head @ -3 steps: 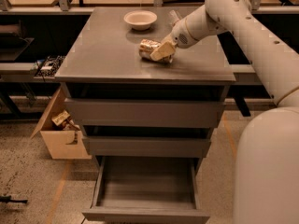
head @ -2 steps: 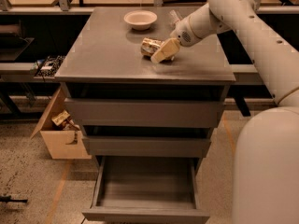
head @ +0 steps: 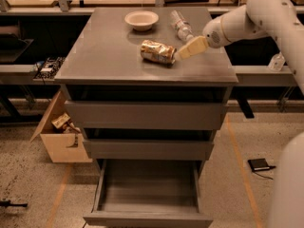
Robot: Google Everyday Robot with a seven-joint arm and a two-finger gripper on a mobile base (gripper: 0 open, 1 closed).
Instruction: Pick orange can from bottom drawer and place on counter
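1. The grey three-drawer cabinet point(head: 147, 113) fills the centre of the frame. Its top is a broad, flat, smooth grey bench point(head: 99, 56) with a slight gloss.
2. The white robot arm point(head: 266, 8) enters from the upper right and slopes down-left over the right side of the bench.
3. The bottom drawer point(head: 147, 219), a shallow grey box with a plain flat front, stands pulled out at the lower centre. Its grey inner floor is exposed.
4. An open brown cardboard box point(head: 64, 146) sits on the speckled floor at the lower left. It holds crumpled tan material that cannot be identified.
5. A shallow round white bowl point(head: 141, 19) stands upright near the rear edge of the bench, upper centre.
6. A clear plastic bottle point(head: 182, 26) lies on its side just right of the bowl.
7. The shiny gold-orange metal can point(head: 158, 52) lies on its side on the bench, in front of the bowl and apart from it. Its print is dark and mottled, and no writing on it can be read.
8. The cream-coloured pincer point(head: 183, 52) sits at the can's right end, just beside it. Whether the pincer is released or clenched cannot be told.
9. A small flat black object point(head: 259, 164) lies on the floor at the lower right.
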